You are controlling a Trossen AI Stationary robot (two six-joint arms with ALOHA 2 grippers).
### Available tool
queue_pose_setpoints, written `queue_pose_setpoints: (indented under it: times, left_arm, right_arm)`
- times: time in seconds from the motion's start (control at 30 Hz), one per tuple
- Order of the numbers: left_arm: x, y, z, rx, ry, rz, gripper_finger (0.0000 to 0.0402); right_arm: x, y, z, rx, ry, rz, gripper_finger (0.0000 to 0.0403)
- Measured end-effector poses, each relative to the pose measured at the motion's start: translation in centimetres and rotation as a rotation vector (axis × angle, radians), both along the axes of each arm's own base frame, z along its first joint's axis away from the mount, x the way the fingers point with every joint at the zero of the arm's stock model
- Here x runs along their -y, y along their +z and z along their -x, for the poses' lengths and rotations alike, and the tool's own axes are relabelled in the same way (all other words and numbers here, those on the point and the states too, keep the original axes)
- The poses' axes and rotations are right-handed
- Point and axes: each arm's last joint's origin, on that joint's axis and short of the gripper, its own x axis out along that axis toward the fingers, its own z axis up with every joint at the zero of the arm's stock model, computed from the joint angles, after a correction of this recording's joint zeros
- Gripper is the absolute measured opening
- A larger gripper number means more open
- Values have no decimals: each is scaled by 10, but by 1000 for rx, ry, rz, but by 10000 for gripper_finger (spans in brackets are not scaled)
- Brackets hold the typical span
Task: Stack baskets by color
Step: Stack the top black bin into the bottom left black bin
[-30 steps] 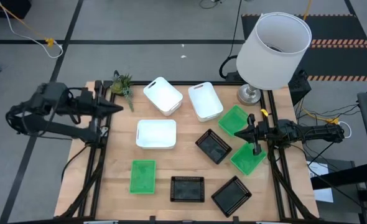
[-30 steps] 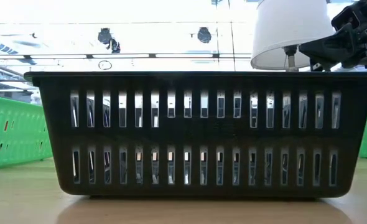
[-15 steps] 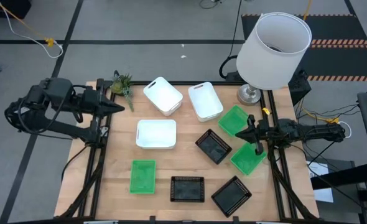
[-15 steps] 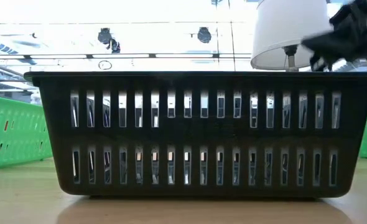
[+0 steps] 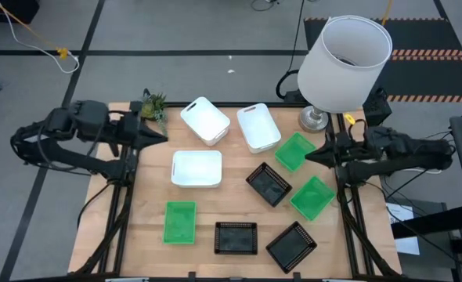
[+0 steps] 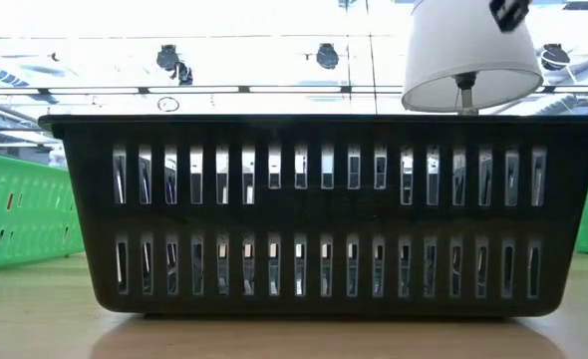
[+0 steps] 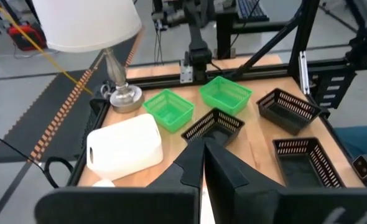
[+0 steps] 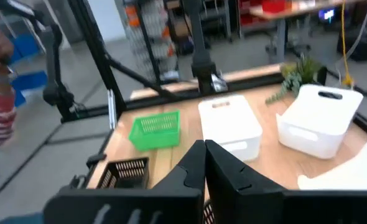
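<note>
A: State the position of each basket.

B: None is stacked; all nine lie apart on the wooden table [image 5: 149, 204]. Three white rounded plastic baskets [image 5: 205, 120] occupy the far centre: two at the far edge, one [image 5: 196, 168] nearer. Three bright green slotted plastic baskets: one near left [image 5: 179, 222], two at the right [image 5: 294, 151], [image 5: 312, 197]. Three black mesh-like plastic baskets: one centre [image 5: 268, 185], two along the near edge [image 5: 236, 238], [image 5: 291, 245].

A: State the gripper condition.

B: Left gripper [image 5: 161, 136], at the far left edge beside the small green plant sprig [image 5: 153, 105]: fingers together, holding nothing. Right gripper [image 5: 310, 159], over the right edge by the green baskets, near the white lampshade [image 5: 347, 63]: fingers pressed together, holding nothing.
</note>
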Motion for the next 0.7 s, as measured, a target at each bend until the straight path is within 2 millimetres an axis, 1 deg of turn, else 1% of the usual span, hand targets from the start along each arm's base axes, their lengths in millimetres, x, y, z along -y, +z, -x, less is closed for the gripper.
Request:
queue_pose_setpoints:
  times: [0.17,0.3,0.37,0.47,0.53,0.7]
  left_arm:
    - [2,-5,-15,-43,-13,2,17]
    - [7,-10,-27,-79,-38,1,17]
    - [10,-13,-33,-98,-52,1,17]
    - [15,-17,-42,-126,-74,-4,17]
    - [19,-21,-50,-148,-68,-12,17]
    - [30,-30,-68,-193,-32,-25,17]
  right_arm:
    - [-1,40,-15,-118,2,20,2]
    - [-2,66,-29,-213,3,28,2]
    - [-3,76,-35,-264,3,33,2]
    - [-4,85,-44,-325,7,48,2]
    - [-4,88,-49,-337,9,54,2]
    - [-5,82,-61,-382,10,60,2]
